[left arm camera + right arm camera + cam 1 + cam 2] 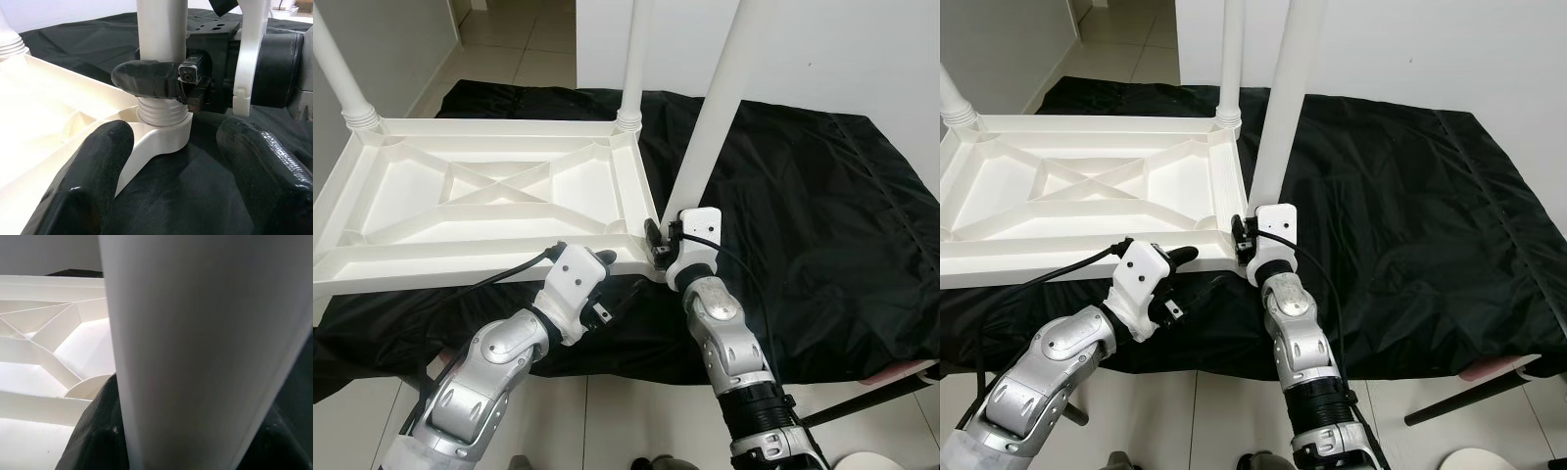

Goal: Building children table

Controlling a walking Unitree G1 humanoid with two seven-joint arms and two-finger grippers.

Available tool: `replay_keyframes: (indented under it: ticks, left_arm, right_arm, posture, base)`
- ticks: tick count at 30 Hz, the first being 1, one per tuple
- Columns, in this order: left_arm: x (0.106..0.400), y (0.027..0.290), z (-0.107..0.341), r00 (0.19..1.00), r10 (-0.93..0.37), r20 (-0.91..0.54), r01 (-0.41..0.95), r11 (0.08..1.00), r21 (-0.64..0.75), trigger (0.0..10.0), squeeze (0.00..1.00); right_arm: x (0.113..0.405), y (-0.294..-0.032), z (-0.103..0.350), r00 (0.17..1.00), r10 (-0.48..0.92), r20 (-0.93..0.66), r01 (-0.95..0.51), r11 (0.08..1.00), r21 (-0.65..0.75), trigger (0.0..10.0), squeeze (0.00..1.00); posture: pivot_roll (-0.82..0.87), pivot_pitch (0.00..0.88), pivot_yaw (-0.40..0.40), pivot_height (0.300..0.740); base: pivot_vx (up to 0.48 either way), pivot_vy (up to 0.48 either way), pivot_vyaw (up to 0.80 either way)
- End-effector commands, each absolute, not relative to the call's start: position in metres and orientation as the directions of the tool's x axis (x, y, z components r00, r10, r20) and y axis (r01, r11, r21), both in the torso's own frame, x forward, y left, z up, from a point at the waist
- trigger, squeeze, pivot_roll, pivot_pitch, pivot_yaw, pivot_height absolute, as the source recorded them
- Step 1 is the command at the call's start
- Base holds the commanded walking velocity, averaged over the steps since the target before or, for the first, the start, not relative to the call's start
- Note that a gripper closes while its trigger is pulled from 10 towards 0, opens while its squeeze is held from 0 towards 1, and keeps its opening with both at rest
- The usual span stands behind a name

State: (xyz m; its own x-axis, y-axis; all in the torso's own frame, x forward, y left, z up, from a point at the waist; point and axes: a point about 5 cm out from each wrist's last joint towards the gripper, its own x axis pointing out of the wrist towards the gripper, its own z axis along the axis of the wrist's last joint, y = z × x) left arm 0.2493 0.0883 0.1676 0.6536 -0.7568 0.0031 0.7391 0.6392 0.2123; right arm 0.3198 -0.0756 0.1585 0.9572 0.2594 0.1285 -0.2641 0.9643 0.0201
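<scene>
Right pincer (658, 241) clamped on table leg (715, 108) at upturned tabletop (480, 201) corner; left pincer (607, 260) spread wide just beside.

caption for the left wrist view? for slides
Right gripper clamps white table leg at its threaded corner socket; open left gripper waits alongside.

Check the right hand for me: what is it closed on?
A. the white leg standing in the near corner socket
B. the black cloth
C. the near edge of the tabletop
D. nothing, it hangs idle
A: the right hand is clamped around the base of the white leg just above the corner socket of the upturned tabletop.
</scene>
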Motion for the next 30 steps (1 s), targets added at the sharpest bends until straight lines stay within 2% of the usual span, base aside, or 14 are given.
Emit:
replay_keyframes:
  ticks: [1,2,3,4,12,13,18,19,23,30]
  left_arm:
    - [0.246,0.086,0.167,0.624,-0.781,-0.011,0.765,0.608,0.213,10.0,0.0]
    - [0.247,0.087,0.167,0.625,-0.781,-0.011,0.764,0.609,0.213,10.0,0.0]
    - [0.247,0.087,0.167,0.625,-0.781,-0.011,0.764,0.609,0.213,10.0,0.0]
    - [0.246,0.087,0.167,0.625,-0.781,-0.012,0.764,0.608,0.213,10.0,0.0]
    - [0.246,0.087,0.168,0.627,-0.779,-0.014,0.762,0.61,0.218,10.0,0.0]
    - [0.246,0.087,0.167,0.633,-0.774,-0.012,0.758,0.616,0.216,10.0,0.0]
    - [0.245,0.087,0.166,0.634,-0.773,-0.013,0.757,0.617,0.216,10.0,0.0]
    - [0.245,0.087,0.166,0.634,-0.773,-0.015,0.757,0.617,0.217,10.0,0.0]
    - [0.245,0.089,0.166,0.636,-0.772,-0.017,0.755,0.617,0.22,10.0,0.0]
    - [0.247,0.089,0.168,0.626,-0.78,-0.022,0.763,0.606,0.227,10.0,0.0]
  right_arm:
    - [0.317,-0.072,0.161,0.948,0.286,0.138,-0.29,0.957,0.007,10.0,0.0]
    - [0.316,-0.073,0.162,0.95,0.281,0.138,-0.284,0.959,0.004,10.0,0.08]
    - [0.316,-0.073,0.162,0.95,0.281,0.138,-0.284,0.959,0.004,10.0,0.08]
    - [0.315,-0.074,0.163,0.949,0.281,0.14,-0.285,0.959,0.01,10.0,1.0]
    - [0.315,-0.087,0.164,0.938,0.313,0.148,-0.316,0.949,-0.005,10.0,1.0]
    - [0.317,-0.097,0.168,0.913,0.373,0.165,-0.374,0.927,-0.029,10.0,1.0]
    - [0.317,-0.103,0.17,0.887,0.429,0.17,-0.429,0.902,-0.042,10.0,1.0]
    - [0.318,-0.107,0.17,0.871,0.462,0.167,-0.462,0.886,-0.042,10.0,0.0]
    - [0.321,-0.119,0.171,0.831,0.534,0.153,-0.533,0.844,-0.052,10.0,0.0]
    - [0.329,-0.127,0.167,0.695,0.714,0.091,-0.701,0.7,-0.138,10.0,0.0]
  posture:
    - [-0.02,0.106,-0.061,0.74]
    - [-0.02,0.106,-0.061,0.74]
    - [-0.02,0.106,-0.061,0.74]
    - [-0.01,0.107,-0.059,0.74]
    - [-0.01,0.107,-0.072,0.74]
    - [-0.01,0.105,-0.076,0.74]
    - [-0.01,0.104,-0.075,0.74]
    - [-0.01,0.102,-0.074,0.74]
    - [-0.01,0.101,-0.067,0.74]
    - [0.0,0.094,-0.049,0.74]
  base:
    - [0.0,0.0,0.0]
    - [0.0,0.0,0.0]
    - [0.0,0.0,0.0]
    - [0.0,0.0,0.0]
    - [0.0,0.0,0.0]
    - [0.0,0.0,0.0]
    - [0.0,0.0,0.0]
    - [0.0,0.0,0.0]
    - [0.0,0.0,0.0]
    - [0.0,0.0,0.0]
